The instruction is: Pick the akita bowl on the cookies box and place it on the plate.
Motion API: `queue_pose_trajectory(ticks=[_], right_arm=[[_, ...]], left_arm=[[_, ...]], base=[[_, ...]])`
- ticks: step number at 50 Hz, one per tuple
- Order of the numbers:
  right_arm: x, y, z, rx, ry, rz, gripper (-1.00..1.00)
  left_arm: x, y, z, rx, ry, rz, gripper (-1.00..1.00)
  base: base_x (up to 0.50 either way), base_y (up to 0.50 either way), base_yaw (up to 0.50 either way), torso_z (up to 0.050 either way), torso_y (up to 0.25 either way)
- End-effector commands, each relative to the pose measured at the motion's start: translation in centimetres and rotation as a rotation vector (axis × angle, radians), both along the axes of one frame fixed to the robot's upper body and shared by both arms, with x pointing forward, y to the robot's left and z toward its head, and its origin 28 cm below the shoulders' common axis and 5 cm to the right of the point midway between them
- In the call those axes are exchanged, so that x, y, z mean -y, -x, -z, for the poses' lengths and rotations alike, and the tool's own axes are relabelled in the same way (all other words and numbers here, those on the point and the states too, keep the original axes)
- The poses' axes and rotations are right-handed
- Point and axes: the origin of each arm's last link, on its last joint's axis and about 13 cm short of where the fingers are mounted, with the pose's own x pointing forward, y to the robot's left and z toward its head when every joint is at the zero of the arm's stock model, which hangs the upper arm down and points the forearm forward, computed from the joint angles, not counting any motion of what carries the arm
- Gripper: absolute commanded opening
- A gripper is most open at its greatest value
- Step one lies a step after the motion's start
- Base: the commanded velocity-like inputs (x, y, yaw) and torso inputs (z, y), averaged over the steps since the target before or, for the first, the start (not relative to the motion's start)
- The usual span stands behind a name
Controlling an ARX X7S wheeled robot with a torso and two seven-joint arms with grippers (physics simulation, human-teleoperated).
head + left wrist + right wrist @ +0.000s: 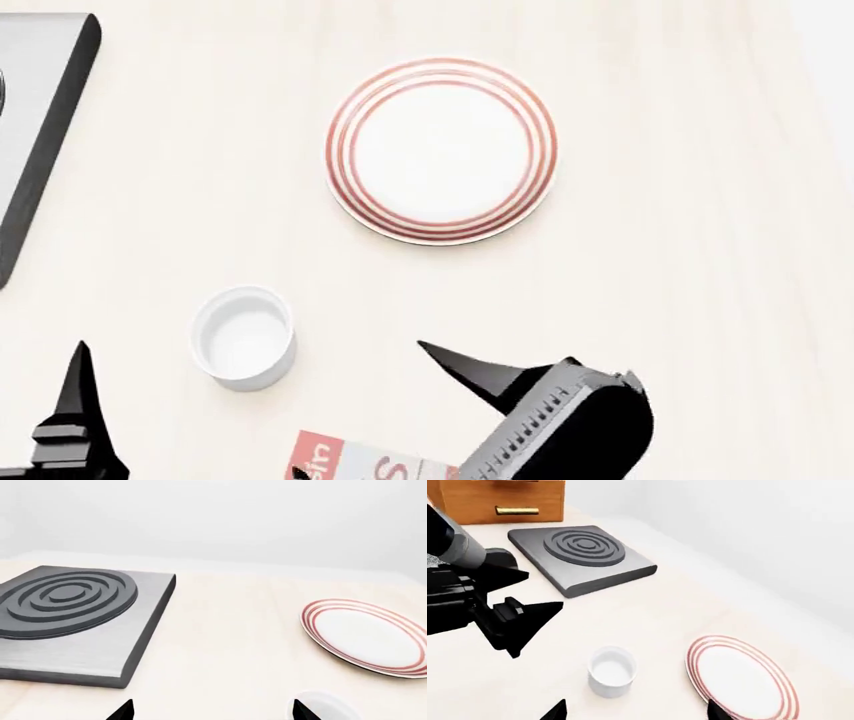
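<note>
The akita bowl is out of view in every frame. Only a red-and-white corner of the cookies box (350,462) shows, at the bottom edge of the head view, beside my right arm. The plate (441,150) is white with thin red rings and lies bare on the pale table; it also shows as the plate (367,637) and the plate (740,677). My left gripper (213,712) is open and holds nothing. My right gripper (636,712) is open too, its jaws wide apart above the table short of the small white cup and the plate.
A small plain white cup (244,336) stands near the plate; the same cup (612,670) lies just ahead of the right jaws. A grey burner slab (67,610) sits at the far left. A wooden drawer unit (507,497) stands behind it.
</note>
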Motion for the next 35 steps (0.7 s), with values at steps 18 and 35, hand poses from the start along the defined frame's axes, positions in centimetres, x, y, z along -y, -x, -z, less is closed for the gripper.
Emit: queue_pose_trajectory(ticks=[18,35], right_arm=[[-1.3,3.5,-0.9,-0.166,0.338,-0.249,1.0],[-1.4,5.0,-0.9,-0.255,0.485,-0.306,1.0]], left_arm=[[0.0,0.1,0.5,-0.017,-0.015,0.007,1.0],[0.1,0.2,0.6,-0.02,-0.02,0.016,1.0]], base=[[0.0,0.0,0.0,0.0,0.0],[0.0,0.0,0.0,0.0,0.0]])
